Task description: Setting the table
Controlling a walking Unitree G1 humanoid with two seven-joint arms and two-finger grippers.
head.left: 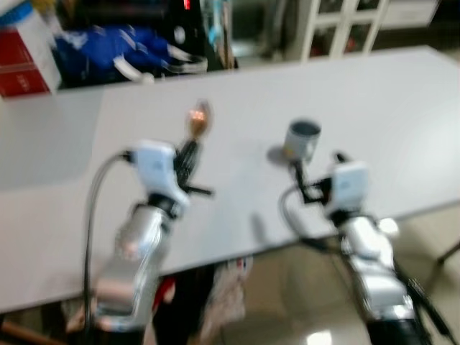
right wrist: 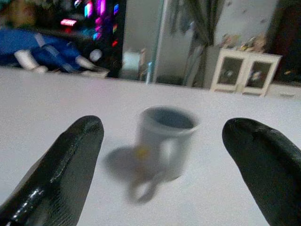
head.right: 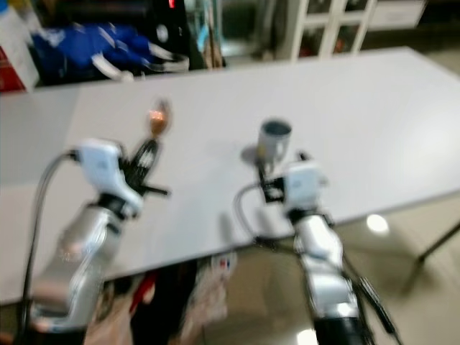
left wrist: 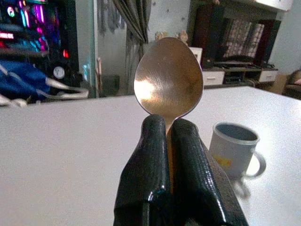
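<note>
A golden spoon [left wrist: 168,77] stands bowl-up over the white table [head.left: 374,93], pinched by its handle in my shut left gripper [left wrist: 169,155]; the bowl glints in the eye view [head.left: 199,118] above the left gripper [head.left: 188,159]. A grey mug [head.left: 302,139] with a yellow mark stands on the table, handle toward me. My right gripper [right wrist: 164,160] is open just in front of the mug [right wrist: 165,141], one black finger [right wrist: 61,165] on each side of its line, apart from it. The right gripper [head.left: 316,183] hovers at the table's near side.
Blue bags [head.left: 108,47] and a red and white box [head.left: 21,57] lie beyond the table's far left edge. A white cabinet [head.left: 345,25] stands at the back right. Tiled floor [head.left: 302,287] lies below the near edge, and a dark table leg [head.left: 445,259] shows at right.
</note>
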